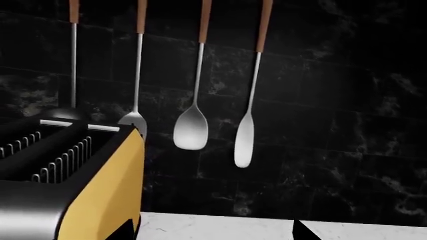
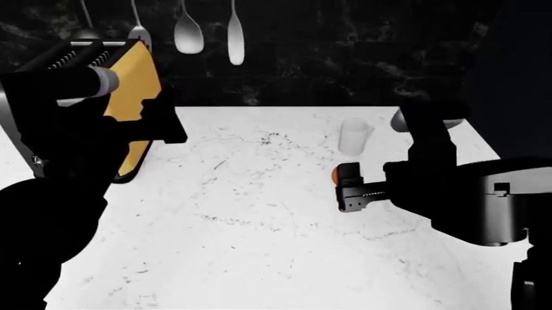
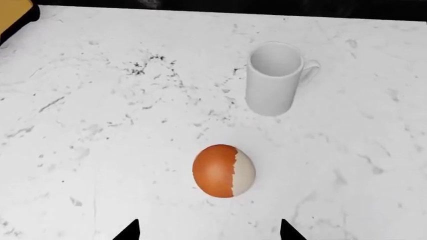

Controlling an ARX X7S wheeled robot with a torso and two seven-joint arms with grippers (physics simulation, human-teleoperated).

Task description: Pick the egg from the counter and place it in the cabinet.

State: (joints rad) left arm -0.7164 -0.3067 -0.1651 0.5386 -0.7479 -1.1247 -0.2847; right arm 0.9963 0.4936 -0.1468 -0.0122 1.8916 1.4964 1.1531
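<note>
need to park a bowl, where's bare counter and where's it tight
Bare: the wide middle and near stretch of the counter, between the toaster and the right hand. Crowded: the far right, where the egg lies apart from the cup, right hand over it.

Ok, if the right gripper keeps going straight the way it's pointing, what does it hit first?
Probably the egg: it lies centred between the open right gripper tips, with the cup farther along. Depth is hard to judge.

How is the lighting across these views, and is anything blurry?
Head view: the counter is brightly lit, the arms near-black silhouettes. Left wrist view: dark wall, soft highlights on the hanging spoon. Right wrist view: even light, sharp egg and mug, faint shadows.
</note>
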